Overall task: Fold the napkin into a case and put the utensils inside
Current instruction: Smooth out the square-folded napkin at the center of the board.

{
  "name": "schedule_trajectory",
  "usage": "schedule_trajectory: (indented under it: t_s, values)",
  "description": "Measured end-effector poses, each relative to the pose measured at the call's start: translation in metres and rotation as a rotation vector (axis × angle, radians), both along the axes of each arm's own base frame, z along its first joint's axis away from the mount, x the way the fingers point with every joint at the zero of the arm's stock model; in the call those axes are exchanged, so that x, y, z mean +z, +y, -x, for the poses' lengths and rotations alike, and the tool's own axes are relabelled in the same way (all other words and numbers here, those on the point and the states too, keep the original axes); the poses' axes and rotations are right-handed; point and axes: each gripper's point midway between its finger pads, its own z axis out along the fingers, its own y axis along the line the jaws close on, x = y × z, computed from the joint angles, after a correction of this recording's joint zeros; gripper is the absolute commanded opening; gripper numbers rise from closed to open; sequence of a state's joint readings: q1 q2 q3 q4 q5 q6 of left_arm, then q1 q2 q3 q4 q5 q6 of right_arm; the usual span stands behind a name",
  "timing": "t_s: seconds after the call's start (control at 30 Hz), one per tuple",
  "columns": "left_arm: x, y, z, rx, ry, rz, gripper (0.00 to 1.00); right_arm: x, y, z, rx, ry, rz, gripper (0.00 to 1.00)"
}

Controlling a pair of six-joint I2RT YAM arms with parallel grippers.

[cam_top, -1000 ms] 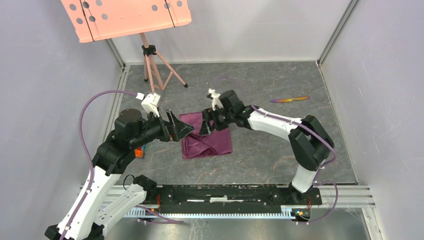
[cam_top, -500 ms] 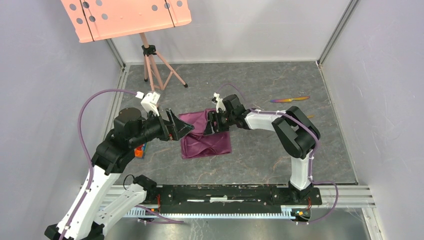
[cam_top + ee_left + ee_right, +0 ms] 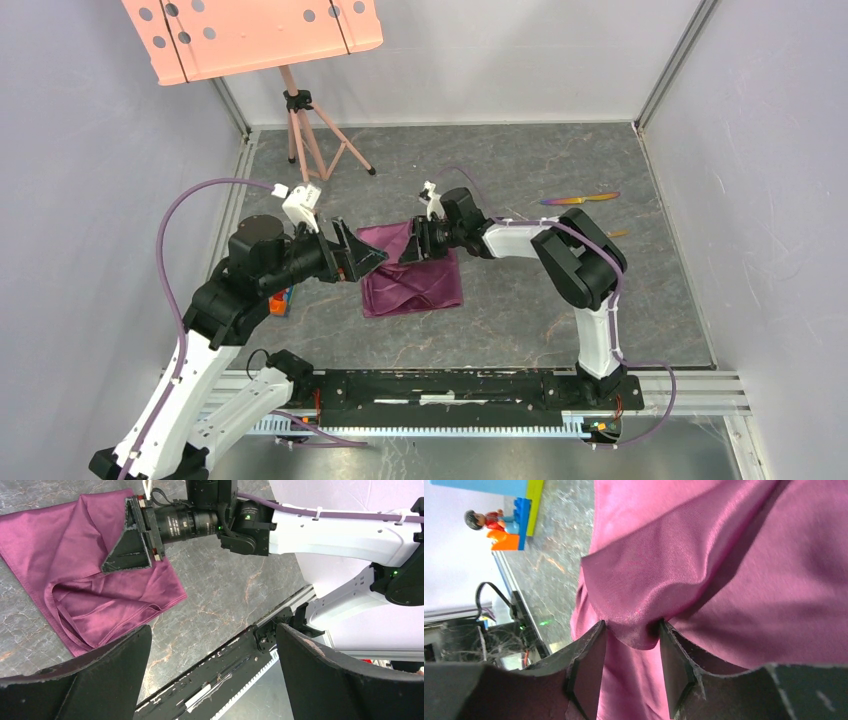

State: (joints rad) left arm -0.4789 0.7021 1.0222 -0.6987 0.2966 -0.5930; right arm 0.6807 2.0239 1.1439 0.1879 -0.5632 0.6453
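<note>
The plum-purple napkin [image 3: 420, 280] lies crumpled and partly folded at mid-table, also filling the right wrist view [image 3: 724, 570] and showing in the left wrist view [image 3: 95, 585]. My right gripper [image 3: 414, 243] is down on its middle, jaws partly apart with a raised fold of cloth bulging between the fingertips [image 3: 631, 632]. My left gripper [image 3: 366, 256] hovers wide open at the napkin's left side with nothing between its fingers [image 3: 212, 647]. The iridescent knife [image 3: 580, 198] lies at the far right. A gold sliver, perhaps the spoon [image 3: 617, 233], peeks from behind the right arm.
A small blue-and-orange blocky toy [image 3: 281, 301] sits by the left arm, also in the right wrist view [image 3: 511, 527]. A pink perforated board on a tripod [image 3: 300, 130] stands at the back left. White walls enclose the table; a black rail [image 3: 450, 385] runs along the near edge.
My right gripper has shifted slightly left over the napkin's middle and its jaws have narrowed around a fold of cloth. The right elbow has swung inward. The left arm is still.
</note>
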Motion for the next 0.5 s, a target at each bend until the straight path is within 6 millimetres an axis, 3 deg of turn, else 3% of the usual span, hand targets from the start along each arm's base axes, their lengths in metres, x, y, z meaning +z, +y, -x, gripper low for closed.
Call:
schedule_trajectory:
  t_s: [0.1,0.2,0.33,0.43,0.5]
  values:
    - [-0.001,0.000,0.001,0.000,0.004,-0.002,1.00,0.005,0.015,-0.007,-0.005,0.002,-0.047,0.50]
    - [0.000,0.001,0.001,0.001,0.002,-0.002,1.00,0.021,0.041,-0.018,-0.011,-0.008,-0.131,0.52]
    - [0.001,0.003,0.001,0.015,-0.007,-0.003,1.00,0.071,0.097,-0.049,-0.024,-0.063,-0.339,0.65]
    - [0.000,0.006,0.000,0.033,-0.010,-0.009,1.00,0.091,0.106,-0.050,-0.020,-0.080,-0.398,0.70]
    - [0.001,0.007,0.000,0.039,-0.016,-0.008,1.00,0.097,0.099,-0.051,-0.028,-0.093,-0.398,0.71]
